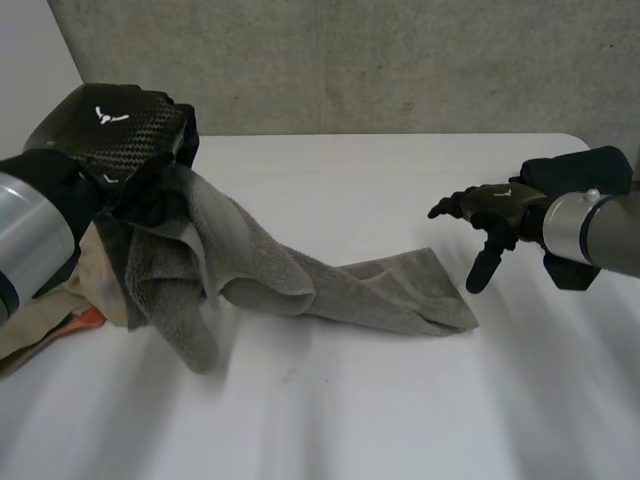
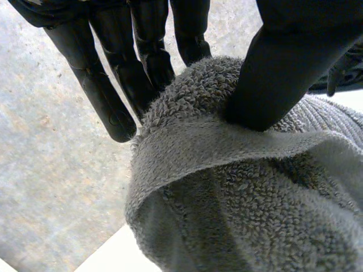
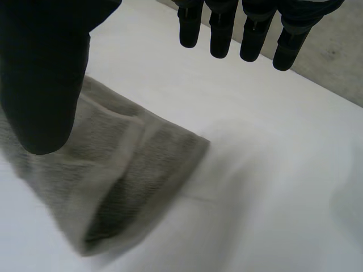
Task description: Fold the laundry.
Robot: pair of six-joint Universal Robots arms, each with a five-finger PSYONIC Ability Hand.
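1. while the left hand [image 1: 110,130] is pinching one end of the grey towel [image 1: 330,285] between thumb and fingers, it is holding that end above the white table [image 1: 350,410].
2. the towel's long axis is running toward the right hand [image 1: 490,212], its free end lying flat.
3. that hand is hovering just beside the free end, fingers relaxed, grasping nothing.

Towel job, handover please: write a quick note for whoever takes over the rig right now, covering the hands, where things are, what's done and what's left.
Left hand: shut on the grey towel, pinching one end between thumb and fingers, raised off the table.
Right hand: open, holding nothing, hovering by the towel's other end, which lies on the table.
A beige cloth lies under the left arm.
Done: no fold yet; the towel hangs bunched.
Left: probably take the free end, spread it flat, and fold.
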